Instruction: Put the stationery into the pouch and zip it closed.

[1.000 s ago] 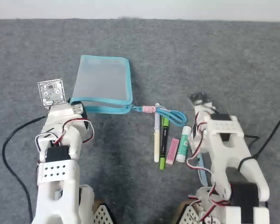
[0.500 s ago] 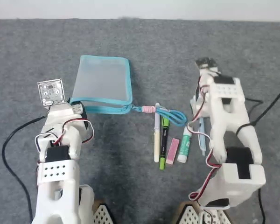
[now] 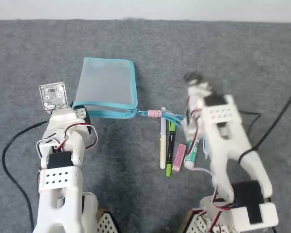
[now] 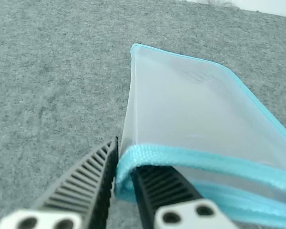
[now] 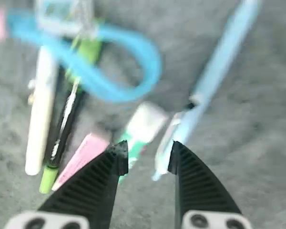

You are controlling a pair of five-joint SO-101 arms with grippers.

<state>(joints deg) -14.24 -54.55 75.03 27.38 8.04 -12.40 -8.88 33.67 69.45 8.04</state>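
On the grey, felt-like table [image 3: 242, 58], the pouch [image 3: 106, 85] lies flat left of centre. It is a rectangular sleeve of frosted, see-through mesh bound all round in a woven teal tape. In the left wrist view the pouch [image 4: 190, 109] shows its milky panel and the ribbed weave of the tape along the zip edge. The left gripper [image 4: 125, 164] is clamped on that taped edge at the corner, its black ridged fingers [image 4: 93, 176] pressed to either side of the tape. In the high view the left gripper [image 3: 81, 113] sits at the pouch's near left corner.

From the pouch's other near corner a pink bead [image 3: 155, 114] and a looped blue cord [image 3: 177, 118] trail out onto the table. The cord [image 5: 133, 67] lies over the tops of the stationery. Side by side near the loop are a slim white pen [image 3: 163, 143], a black and lime-green marker [image 3: 170, 148], a flat pink eraser [image 3: 179, 157] and a round white and green glue stick [image 3: 192, 153].

The right gripper [image 5: 148, 155] hangs over these with its ridged fingers apart, holding nothing. Between them the right wrist view shows the glue stick [image 5: 140, 126] and the end of a pale blue pen [image 5: 219, 67], which lies slanted just beside the glue stick. The white pen [image 5: 40, 119], marker [image 5: 62, 133] and eraser [image 5: 83, 160] lie to one side.
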